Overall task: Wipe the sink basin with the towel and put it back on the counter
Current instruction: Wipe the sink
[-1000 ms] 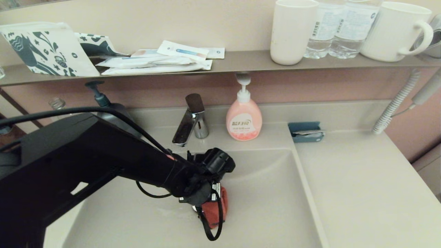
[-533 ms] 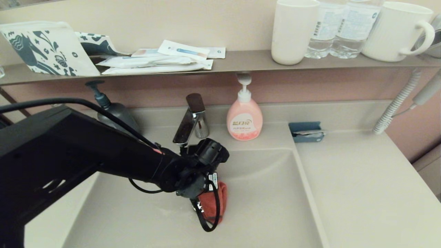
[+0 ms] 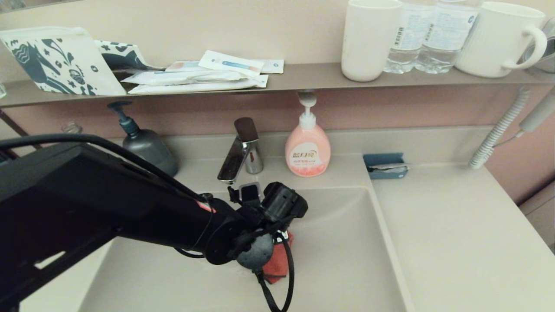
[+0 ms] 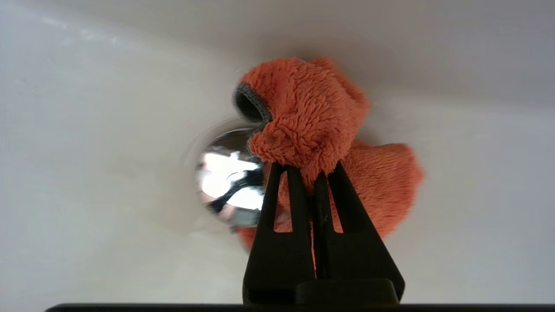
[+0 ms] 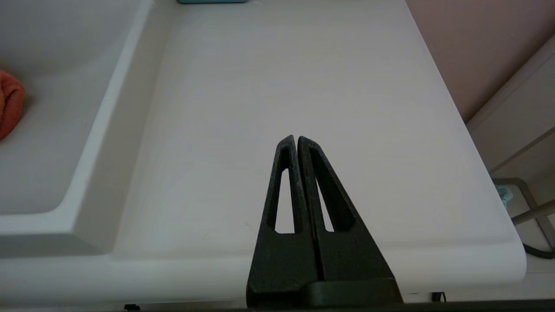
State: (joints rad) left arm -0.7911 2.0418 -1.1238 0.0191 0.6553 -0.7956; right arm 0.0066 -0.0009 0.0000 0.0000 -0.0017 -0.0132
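Pinching the towel (image 4: pixel 312 125) over the drain (image 4: pixel 225 182), left gripper (image 4: pixel 305 171) sits mid-basin (image 3: pixel 347 260).

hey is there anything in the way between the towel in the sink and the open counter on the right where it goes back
Nothing visible. The left gripper is shut on the towel down in the sink basin by the drain plug. The counter to its right is bare; only the basin's wall must be cleared.
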